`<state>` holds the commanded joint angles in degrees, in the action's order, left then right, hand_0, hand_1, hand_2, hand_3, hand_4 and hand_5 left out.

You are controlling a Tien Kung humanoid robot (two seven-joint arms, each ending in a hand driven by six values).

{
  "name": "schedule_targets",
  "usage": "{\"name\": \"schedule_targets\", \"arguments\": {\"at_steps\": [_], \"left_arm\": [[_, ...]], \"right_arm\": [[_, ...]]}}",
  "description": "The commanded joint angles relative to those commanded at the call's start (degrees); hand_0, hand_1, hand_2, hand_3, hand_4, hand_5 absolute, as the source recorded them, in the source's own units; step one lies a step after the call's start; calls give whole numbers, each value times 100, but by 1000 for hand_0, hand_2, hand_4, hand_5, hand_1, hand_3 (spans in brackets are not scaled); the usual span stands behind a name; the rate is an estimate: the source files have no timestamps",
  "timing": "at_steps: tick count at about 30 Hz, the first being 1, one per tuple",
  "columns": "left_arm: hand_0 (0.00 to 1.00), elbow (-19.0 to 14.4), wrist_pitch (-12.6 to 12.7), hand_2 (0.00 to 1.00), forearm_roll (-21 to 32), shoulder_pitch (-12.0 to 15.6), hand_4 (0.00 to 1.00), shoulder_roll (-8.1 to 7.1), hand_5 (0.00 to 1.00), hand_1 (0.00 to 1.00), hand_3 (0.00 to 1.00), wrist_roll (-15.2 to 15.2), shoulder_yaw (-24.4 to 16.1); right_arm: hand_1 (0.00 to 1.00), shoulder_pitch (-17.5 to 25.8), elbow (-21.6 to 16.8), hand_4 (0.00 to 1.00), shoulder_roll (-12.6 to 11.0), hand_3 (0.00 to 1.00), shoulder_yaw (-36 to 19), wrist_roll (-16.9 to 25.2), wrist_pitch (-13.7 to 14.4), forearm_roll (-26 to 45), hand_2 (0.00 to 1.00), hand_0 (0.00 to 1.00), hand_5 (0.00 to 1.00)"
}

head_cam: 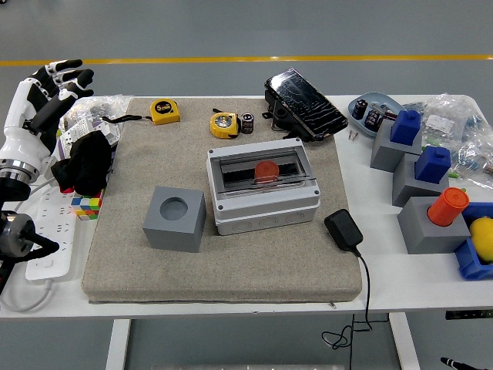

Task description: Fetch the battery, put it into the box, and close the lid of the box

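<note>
- The left hand (35,104) sits at the far left edge of the frame, raised over the bench's left end, its fingers (65,75) spread apart and holding nothing.
- The right hand shows only as a dark fingertip at the bottom right edge of the frame.
- The grey box (264,193) stands in the middle of the frame on a beige mat (223,266), its clear lid (264,173) lying flat across the top.
- Through the lid an orange-red round thing (266,169) shows inside the box; whether it is the battery I cannot tell.
- A small dark cylinder (247,122) that looks like a battery stands just above the box, touching or right beside a yellow tape measure (224,124).
- A second yellow tape measure (164,111) lies further left, near the mat's upper edge.
- A grey block (175,219) with a round hole in its top rests left of the box, a little apart from it.
- A black adapter (343,230) lies at the box's lower right, its cord running off the bench's near edge.
- A dark, shiny flat pack (305,104) sits tilted at the mat's upper right.
- The white bench (385,289) carries more grey blocks with blue and orange caps at the right of the frame.
- A black cloth (83,160) and a coloured cube (86,204) lie at the left, near the hand.
</note>
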<state>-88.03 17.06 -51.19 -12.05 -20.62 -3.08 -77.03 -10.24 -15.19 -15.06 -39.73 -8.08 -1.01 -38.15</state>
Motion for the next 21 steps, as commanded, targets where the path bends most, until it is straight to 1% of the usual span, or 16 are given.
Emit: {"name": "schedule_targets", "arguments": {"at_steps": [4,11,12,17,18,21], "left_arm": [[521,-21,-25,614,-87,20,998,71,374,654,610,42,-206],[515,-68,-119,615,-246,-5,998,-21,367,656,610,182,-255],[524,-71,-128,612,-265,-6,998,-25,351,655,608,196,-256],[524,-74,-169,612,-337,-14,998,-16,351,655,608,263,-251],[521,-75,-179,611,-343,-14,998,-18,333,654,608,278,-232],[521,-72,-211,611,-365,3,998,-33,333,654,608,318,-167]], "right_arm": [[671,10,15,907,-2,531,39,-12,-10,18,685,668,477],[672,-46,-6,907,-22,531,37,-13,-7,-1,685,669,478],[672,-53,-7,906,-24,531,41,-14,-8,-1,685,667,477],[672,-83,-9,906,-40,531,58,-15,-6,-3,685,667,477],[671,-83,-6,906,-46,531,73,-16,-6,4,685,666,479],[671,-76,14,906,-50,531,127,-21,-7,33,685,666,479]]}}
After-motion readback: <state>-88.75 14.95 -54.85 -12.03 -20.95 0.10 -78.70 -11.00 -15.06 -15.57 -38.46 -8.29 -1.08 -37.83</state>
